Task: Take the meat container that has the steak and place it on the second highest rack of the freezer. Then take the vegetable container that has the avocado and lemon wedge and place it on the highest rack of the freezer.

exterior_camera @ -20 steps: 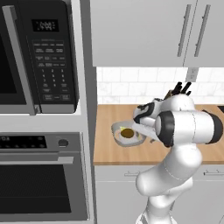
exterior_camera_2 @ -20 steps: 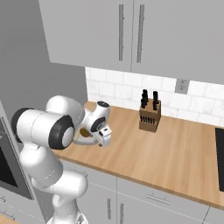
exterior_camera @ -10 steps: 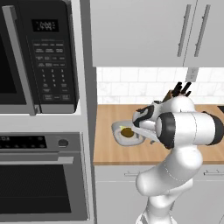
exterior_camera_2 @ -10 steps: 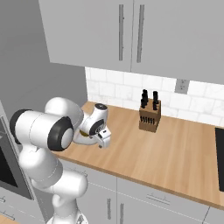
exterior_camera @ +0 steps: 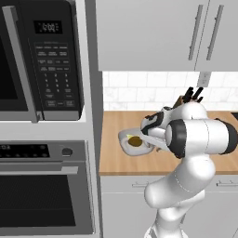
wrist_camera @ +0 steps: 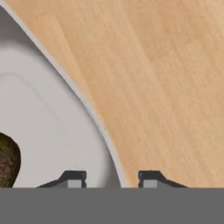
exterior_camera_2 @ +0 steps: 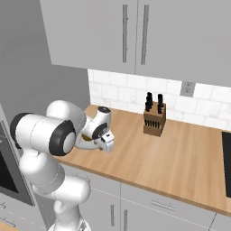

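on the left part of a light wooden counter [exterior_camera: 118,160], as seen from the left base view, a shallow pale-grey container [exterior_camera: 126,140] is set close beside the grey side panel of the tall oven column. a small round dark brown-olive avocado [exterior_camera: 135,141] is seen lying inside it. the white arm is bent over the counter and its gripper [exterior_camera: 149,139] is brought down at the right rim of the container; the finger ends are hidden by the hand from here. to the left, a black microwave [exterior_camera: 44,60] is mounted above a steel wall oven [exterior_camera: 44,186]. a wooden knife block with dark handles [exterior_camera: 190,96] is partly hidden behind the arm, at the far side by the white tiled wall.

from the right base view, the gripper [exterior_camera_2: 100,143] is seen lowered at the left end of the counter [exterior_camera_2: 171,158], with a little of the container showing under the hand. the knife block [exterior_camera_2: 154,118] stands well apart to the right, near the wall, under grey upper cabinets [exterior_camera_2: 135,34].

along the hand view, the two dark fingertips [wrist_camera: 72,178] are placed astride the container's rim [wrist_camera: 74,94], one inside over the pale floor and one outside over the wood [wrist_camera: 166,65]. the jaws are part-way closed around the rim, though whether the rim is already pinched cannot be told. the avocado [wrist_camera: 8,159] is cut off by the left edge.
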Controlling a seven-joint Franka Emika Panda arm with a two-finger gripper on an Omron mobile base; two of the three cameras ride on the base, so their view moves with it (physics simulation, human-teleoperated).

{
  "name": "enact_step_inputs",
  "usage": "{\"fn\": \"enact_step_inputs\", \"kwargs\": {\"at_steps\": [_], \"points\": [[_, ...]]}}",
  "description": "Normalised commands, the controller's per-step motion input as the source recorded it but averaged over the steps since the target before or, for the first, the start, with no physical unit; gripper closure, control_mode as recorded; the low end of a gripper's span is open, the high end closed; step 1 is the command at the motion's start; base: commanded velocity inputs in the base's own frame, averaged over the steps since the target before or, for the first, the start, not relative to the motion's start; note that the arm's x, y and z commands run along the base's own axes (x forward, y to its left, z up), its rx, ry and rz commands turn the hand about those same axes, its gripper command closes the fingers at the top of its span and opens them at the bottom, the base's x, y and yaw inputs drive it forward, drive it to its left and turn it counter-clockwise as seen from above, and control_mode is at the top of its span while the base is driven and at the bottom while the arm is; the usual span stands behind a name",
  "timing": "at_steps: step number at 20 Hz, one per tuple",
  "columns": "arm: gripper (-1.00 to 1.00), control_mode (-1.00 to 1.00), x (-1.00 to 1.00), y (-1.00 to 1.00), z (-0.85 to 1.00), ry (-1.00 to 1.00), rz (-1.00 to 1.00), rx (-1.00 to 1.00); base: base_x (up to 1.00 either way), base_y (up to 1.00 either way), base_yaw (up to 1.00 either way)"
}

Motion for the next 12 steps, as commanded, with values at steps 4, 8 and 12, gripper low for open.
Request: {"fn": "enact_step_inputs", "kwargs": {"at_steps": [4,8,12], "points": [[1.0,-1.0,0.0,0.0,0.0,0.0,0.0,0.0,0.0,0.0,0.0],[1.0,-1.0,0.0,0.0,0.0,0.0,0.0,0.0,0.0,0.0,0.0],[1.0,-1.0,-0.11,0.0,0.0,-0.03,0.0,0.0,0.0,0.0,0.0]]}}
